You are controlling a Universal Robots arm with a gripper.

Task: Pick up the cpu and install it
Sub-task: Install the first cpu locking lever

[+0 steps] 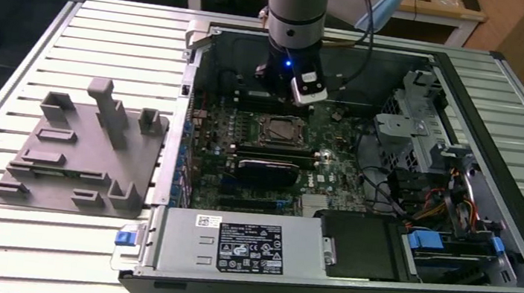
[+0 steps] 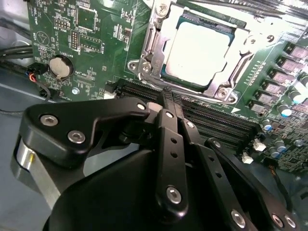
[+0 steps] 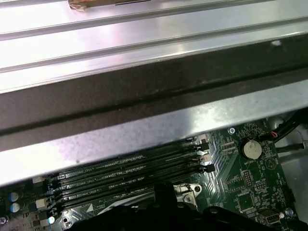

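Already the small flat silvery square cpu sits in its metal socket, and the black gripper, fingers pressed together and holding nothing, hovers just beside it.

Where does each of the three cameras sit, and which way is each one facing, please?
Exterior view: off the arm, above the table, looking down into the open computer case; the arm and tool show.
Second wrist view: on the arm, looking past the tool at the cpu lying in its socket.
First wrist view: on the arm, facing the case wall and memory slots.
Both wrist views share the coin cell.
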